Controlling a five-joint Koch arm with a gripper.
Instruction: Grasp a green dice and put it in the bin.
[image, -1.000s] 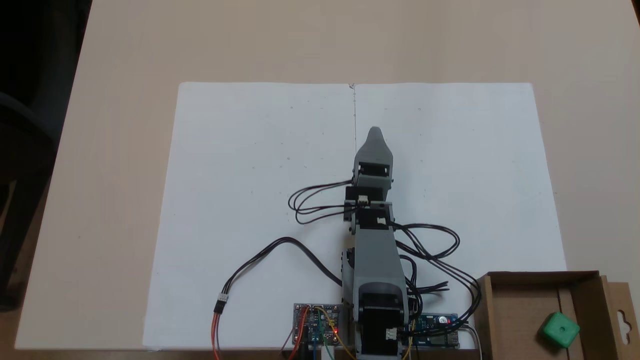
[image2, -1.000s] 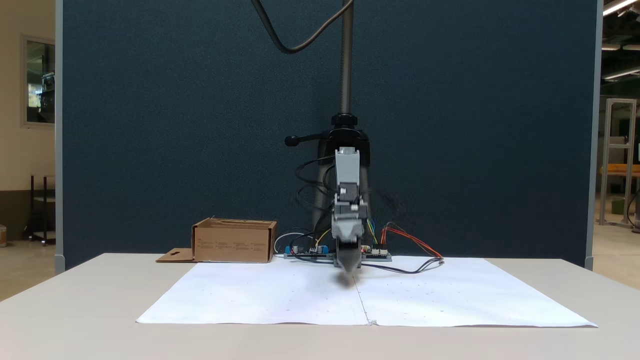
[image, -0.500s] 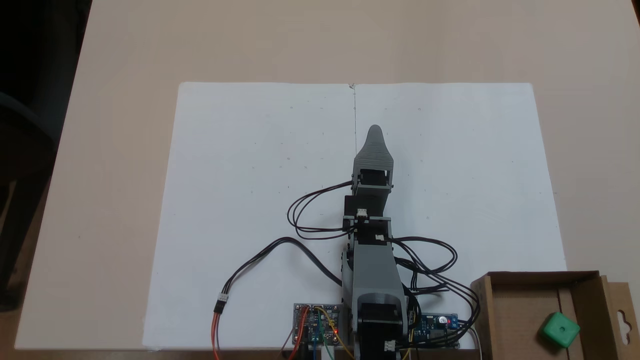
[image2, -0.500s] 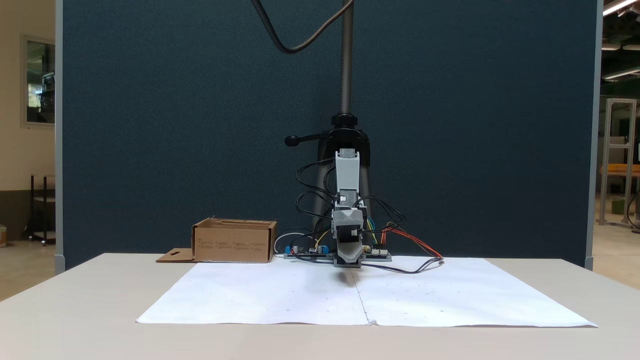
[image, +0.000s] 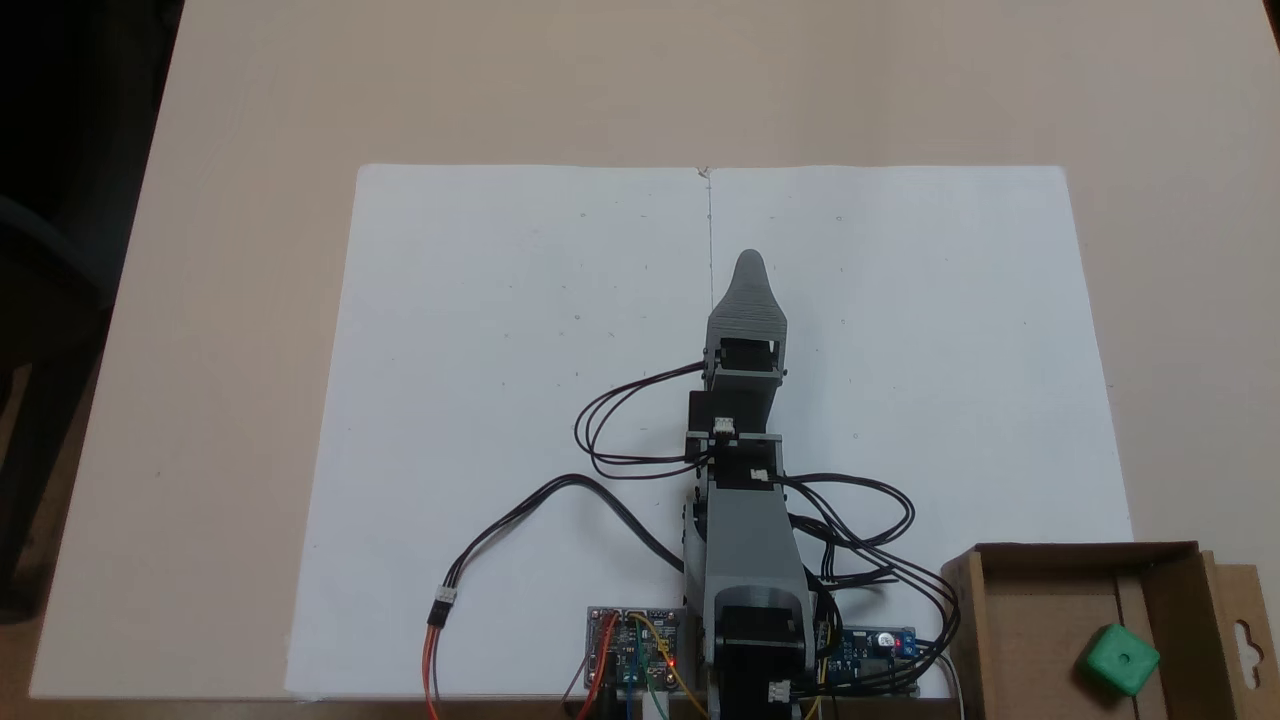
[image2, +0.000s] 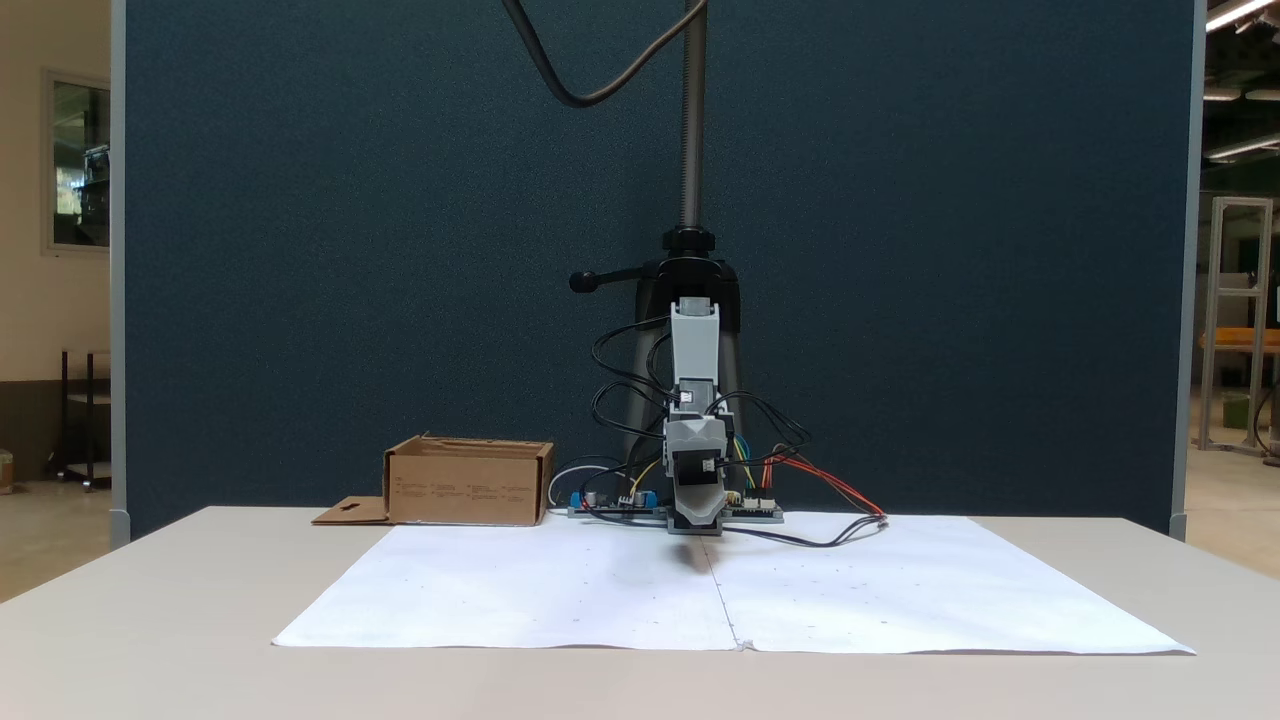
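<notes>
Your gripper (image: 749, 262) lies stretched out low over the white paper (image: 500, 400), pointing away from the arm's base along the seam between the two sheets. From above you see a single grey tapered tip, and from the front (image2: 697, 528) the jaws sit one behind the other, so you cannot tell whether they are parted or closed. Nothing shows between them.

Your dice (image: 1119, 660) is well apart from the gripper, back beside the arm's base and off to the right in the view from above. It sits inside the bin (image: 1030, 620), on the floor near the right-hand wall, with one pip facing up. The bin's flap (image: 1245, 630) with its cut-out slot lies flat beyond that wall.

From the front, the bin (image2: 468, 485) stands to the left of the gripper and further back, at the paper's far corner; its walls hide the dice there. The paper around the gripper tip is bare.

Black cables (image: 620, 420) loop off the arm behind the gripper, and the circuit boards (image: 635, 645) sit at the base.
</notes>
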